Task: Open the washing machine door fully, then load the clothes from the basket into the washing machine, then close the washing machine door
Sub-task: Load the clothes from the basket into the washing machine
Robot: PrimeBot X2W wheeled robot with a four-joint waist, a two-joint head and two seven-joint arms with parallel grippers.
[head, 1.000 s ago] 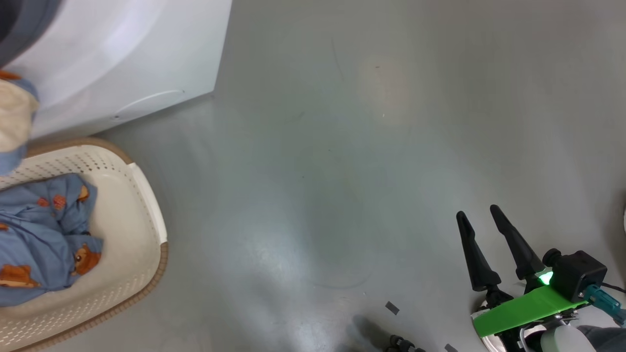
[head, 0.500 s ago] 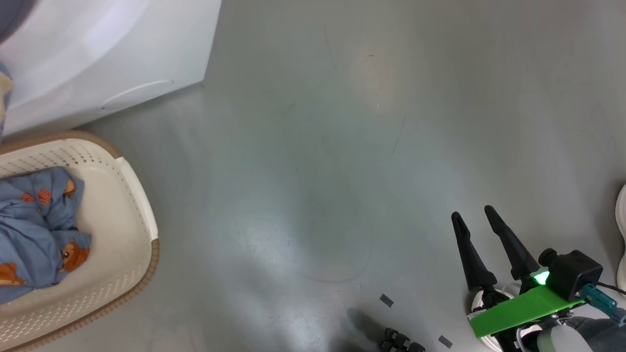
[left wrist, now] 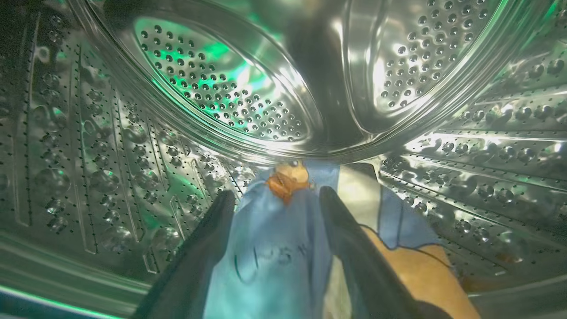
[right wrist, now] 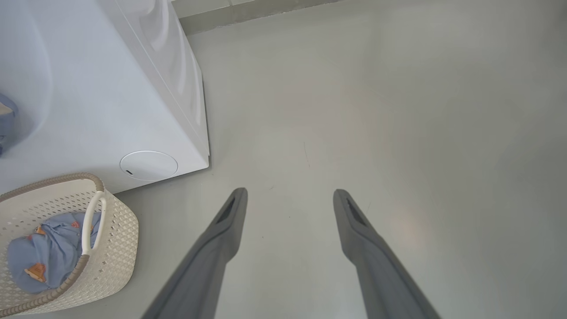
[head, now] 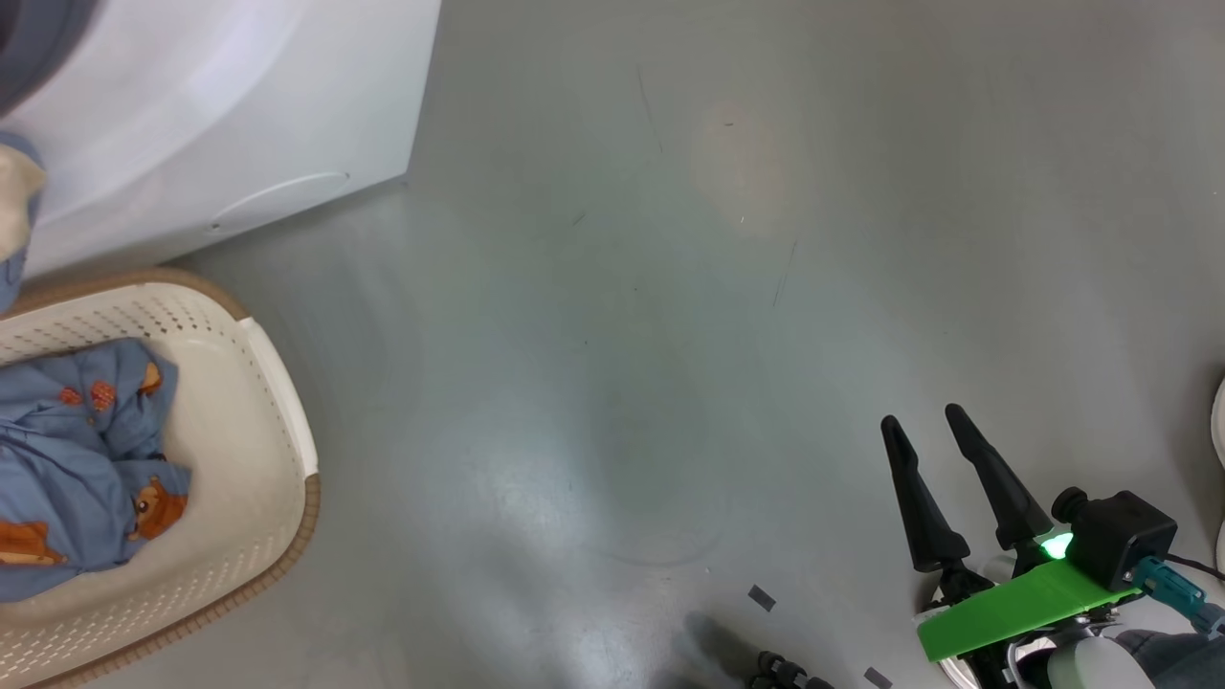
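from the head view, we see the washing machine at the upper left, its white corner standing on the grey floor. the basket sits just beside it, with the clothes bunched in its left part. our right hand hovers at the lower right, well apart from the basket, fingers spread with nothing between them. along the left wrist view, our left hand reaches inside the steel drum. its fingers stand apart, and a light-blue garment lies between and beneath them, though we cannot tell whether they touch it. over in the right wrist view, the right hand's fingers stand wide above the floor, with the washing machine and the basket off to the left.
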